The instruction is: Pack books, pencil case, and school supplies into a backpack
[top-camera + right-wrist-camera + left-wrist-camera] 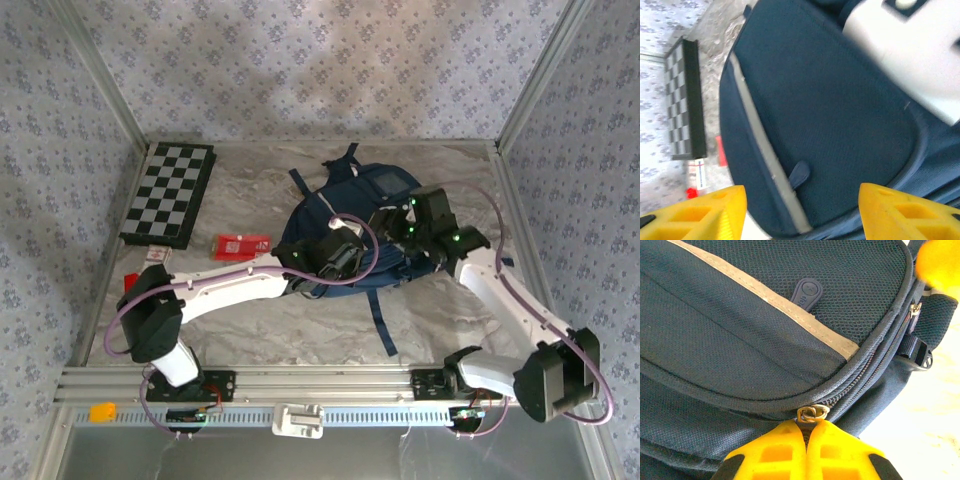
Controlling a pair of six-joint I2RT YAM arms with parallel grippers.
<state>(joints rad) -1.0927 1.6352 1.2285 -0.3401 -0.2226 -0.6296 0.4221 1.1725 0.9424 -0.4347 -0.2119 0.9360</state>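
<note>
One backpack (pixel 305 220), flat, long axis roughly left-to-right.

Backpack (pixel 310 220) middle hidden under left arm (pixel 230 285), right arm (pixel 500 290). Yellow blob (pixel 939 262), upper right, blurred, cut by edge. White-red item (pixel 699 174), lower left, too small to identify.

Top camera looks down, both wrist cameras close on shared backpack (pixel 740 350)

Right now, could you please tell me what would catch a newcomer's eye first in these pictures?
The navy backpack lies mid-table with both arms bent over it. The left tool is pinched shut on a zipper pull, while the right tool hangs open above the fabric. A checkered board sits far left.
</note>
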